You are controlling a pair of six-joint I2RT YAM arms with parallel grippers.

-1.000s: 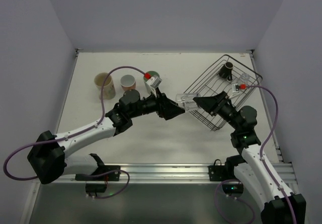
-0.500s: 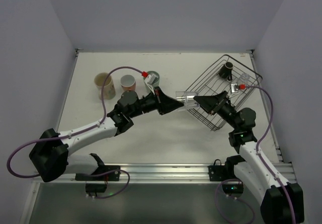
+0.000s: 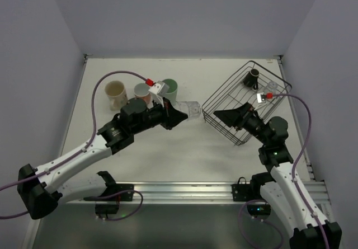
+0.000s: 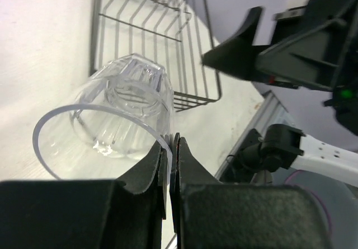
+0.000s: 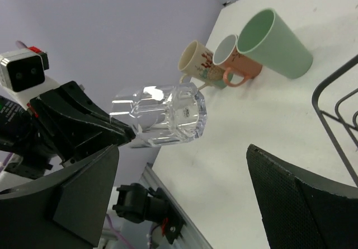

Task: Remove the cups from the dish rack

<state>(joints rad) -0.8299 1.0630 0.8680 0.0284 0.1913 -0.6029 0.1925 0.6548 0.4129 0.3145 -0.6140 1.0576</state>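
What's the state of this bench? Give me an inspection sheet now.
Surface: white table.
Job's things: dark brown mug in dish rack; clear glass held sideways outside it; beige mug, pink cup, mint tumbler stand on the table.
Clutter: nothing seen.
Tools: left tool shut on the glass rim; right tool open, empty.
Cables: purple cable on left arm, another on right.
Surroundings: pale walls; metal rail at near edge.

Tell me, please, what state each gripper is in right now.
Left gripper: closed on the clear glass, fingers pinching its rim.
Right gripper: open, holding nothing.
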